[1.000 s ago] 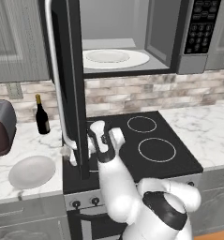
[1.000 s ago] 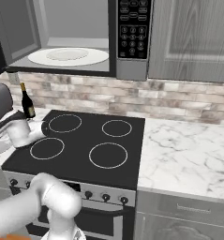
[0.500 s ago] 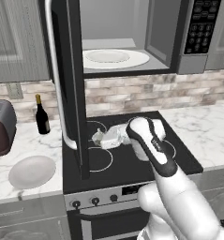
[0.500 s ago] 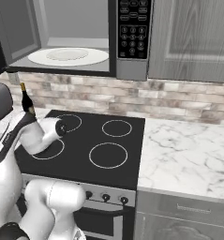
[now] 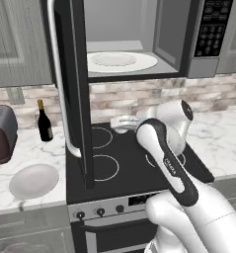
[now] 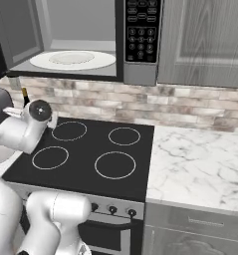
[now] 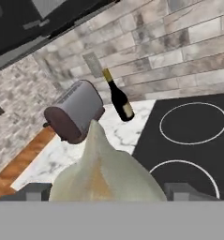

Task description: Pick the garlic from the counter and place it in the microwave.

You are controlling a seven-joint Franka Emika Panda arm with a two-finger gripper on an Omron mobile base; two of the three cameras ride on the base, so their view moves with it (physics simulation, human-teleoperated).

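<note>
A robot arm carries the garlic (image 7: 104, 171) above the stovetop (image 5: 134, 163), its jaws closed on the bulb, which looms large between the finger tips in the hand view. Overhead, the microwave (image 5: 139, 37) stands open, a white plate inside. The risk: the open door (image 5: 72, 89) hangs just beside the gripper (image 5: 120, 122), and a careless lift could clip it or the oven's lower edge, jarring the bulb loose. In the left base view the gripper's fingers blur into the wrist; the bulb itself cannot be made out there.

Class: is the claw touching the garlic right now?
Touching. In the hand view the garlic sits right between the claw's two fingertips, with no gap on either side.
</note>
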